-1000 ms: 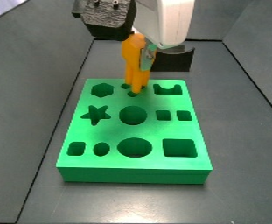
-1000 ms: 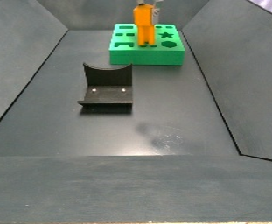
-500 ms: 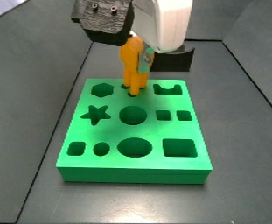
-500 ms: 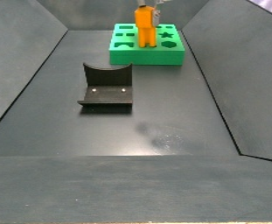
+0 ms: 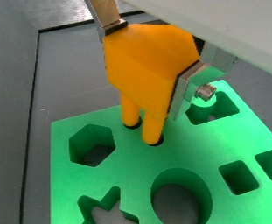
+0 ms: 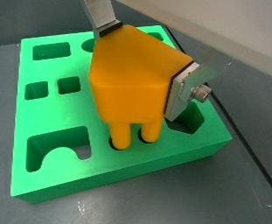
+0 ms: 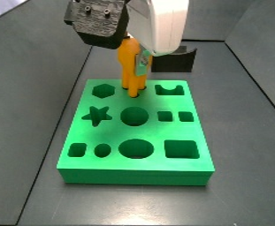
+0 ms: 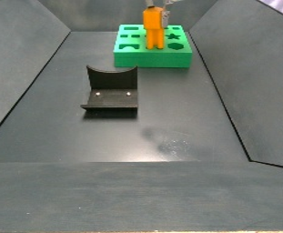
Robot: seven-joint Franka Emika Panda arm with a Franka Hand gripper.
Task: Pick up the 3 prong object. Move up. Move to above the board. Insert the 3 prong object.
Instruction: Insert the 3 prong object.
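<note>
Pincer (image 5: 149,66) clamped on the orange plug (image 5: 148,74), legs at the holes in the green board (image 5: 162,188) beneath; any tilt could jam them.

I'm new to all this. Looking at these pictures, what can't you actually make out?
- How deep the prongs of the 3 prong object sit in the board: in both wrist views the holes swallow their tips.
- The gripper: its top is cut off by the frame edge in both side views.
- The board's holes in a side view: too small and far away.
- The fixture's details: too dark.
</note>
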